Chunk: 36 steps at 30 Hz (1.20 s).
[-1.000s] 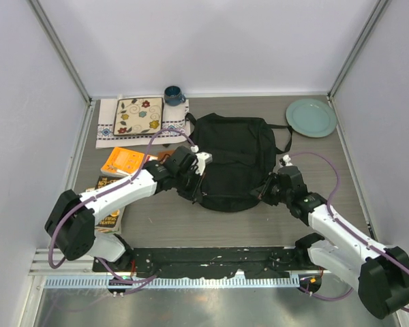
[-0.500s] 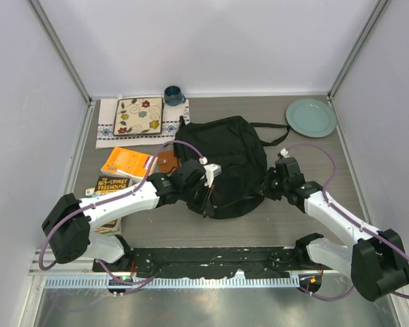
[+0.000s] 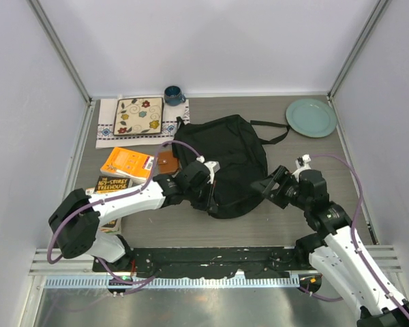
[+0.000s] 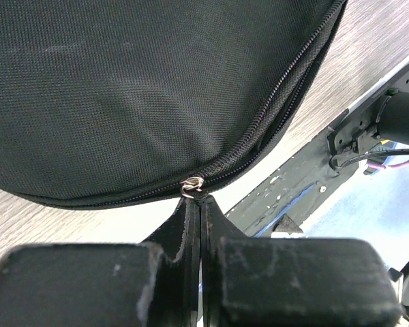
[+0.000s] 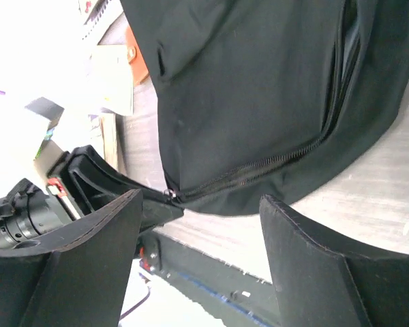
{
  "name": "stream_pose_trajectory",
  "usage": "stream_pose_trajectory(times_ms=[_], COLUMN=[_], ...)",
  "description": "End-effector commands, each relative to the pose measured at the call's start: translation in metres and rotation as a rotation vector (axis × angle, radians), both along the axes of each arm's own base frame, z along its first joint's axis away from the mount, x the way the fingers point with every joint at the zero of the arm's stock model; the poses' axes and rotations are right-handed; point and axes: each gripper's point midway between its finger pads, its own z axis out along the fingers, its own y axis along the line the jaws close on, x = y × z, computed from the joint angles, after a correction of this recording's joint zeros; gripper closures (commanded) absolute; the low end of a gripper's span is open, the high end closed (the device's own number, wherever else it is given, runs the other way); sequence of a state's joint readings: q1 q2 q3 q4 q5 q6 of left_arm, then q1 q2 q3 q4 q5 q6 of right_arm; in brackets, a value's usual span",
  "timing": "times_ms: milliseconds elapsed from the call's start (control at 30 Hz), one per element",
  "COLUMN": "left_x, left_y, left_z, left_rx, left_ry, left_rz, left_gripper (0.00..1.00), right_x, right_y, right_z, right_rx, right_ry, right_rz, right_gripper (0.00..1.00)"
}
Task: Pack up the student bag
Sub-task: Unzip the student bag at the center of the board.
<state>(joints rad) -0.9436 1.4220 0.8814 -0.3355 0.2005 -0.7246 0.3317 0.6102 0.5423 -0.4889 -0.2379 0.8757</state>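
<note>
Left gripper [image 3: 206, 182] is pinching shut at the near edge of the student bag [image 3: 232, 150], which is lying mid-surface [image 3: 170, 228]. From above, the right gripper [image 3: 273, 187] is standing open just beside the bag's right side, having let go since a moment ago. Through the left wrist camera, the closed tips are clamping the zipper pull [image 4: 191, 183]. Through the right wrist camera, the spread fingers are framing the zipper line, holding nothing. I reckon the unzipping is losing its brace, so the bag may start dragging.

One student bag [image 3: 225, 160], two books [image 3: 126, 163], one plate [image 3: 311, 117], one mug [image 3: 173, 95], one floral mat [image 3: 138, 116], one cloth [image 3: 105, 127], one brown pouch [image 3: 167, 162]
</note>
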Motion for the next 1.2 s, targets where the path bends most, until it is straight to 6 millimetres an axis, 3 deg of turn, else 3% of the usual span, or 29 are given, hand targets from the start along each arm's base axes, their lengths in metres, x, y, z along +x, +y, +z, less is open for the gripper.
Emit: stream_pose_trajectory(times_ms=[0,200,367,533,600,733,767,833,1000,1167], left_x=[0.015,0.006,0.005,0.004,0.004,0.003,0.003,0.002,0.003,0.012], left_y=[-0.032,-0.046,-0.054,-0.061,-0.062,-0.058,-0.057,-0.054,-0.047,-0.027], left_z=[0.033,0.034,0.031,0.039,0.04,0.04,0.041,0.039,0.039,0.037], left_rx=[-0.108,-0.111,-0.099,-0.112,-0.113,-0.104,-0.105,-0.095,-0.07,0.022], left_ry=[-0.079,-0.082,-0.086,-0.1,-0.104,-0.114,-0.119,-0.124,-0.145,-0.196], left_rz=[-0.027,-0.072,-0.085,-0.095,-0.097,-0.098,-0.101,-0.107,-0.115,-0.094], left_gripper=[1.0,1.0,1.0,1.0,1.0,1.0,1.0,1.0,1.0,1.0], right_x=[-0.02,-0.015,-0.014,-0.011,-0.007,-0.003,-0.002,-0.004,-0.012,-0.015], right_y=[0.025,0.039,0.063,0.079,0.082,0.076,0.075,0.071,0.062,0.047], right_z=[-0.012,-0.018,-0.015,-0.037,-0.038,-0.047,-0.048,-0.056,-0.075,-0.085], right_rx=[0.247,0.285,0.314,0.337,0.351,0.306,0.298,0.279,0.222,0.162], right_ry=[0.163,0.215,0.212,0.281,0.277,0.265,0.257,0.257,0.267,0.256], right_rz=[0.002,-0.015,0.017,-0.006,-0.013,-0.037,-0.043,-0.047,-0.053,-0.097], right_gripper=[0.25,0.25,0.25,0.25,0.29,0.62,0.8,1.0,1.0,1.0])
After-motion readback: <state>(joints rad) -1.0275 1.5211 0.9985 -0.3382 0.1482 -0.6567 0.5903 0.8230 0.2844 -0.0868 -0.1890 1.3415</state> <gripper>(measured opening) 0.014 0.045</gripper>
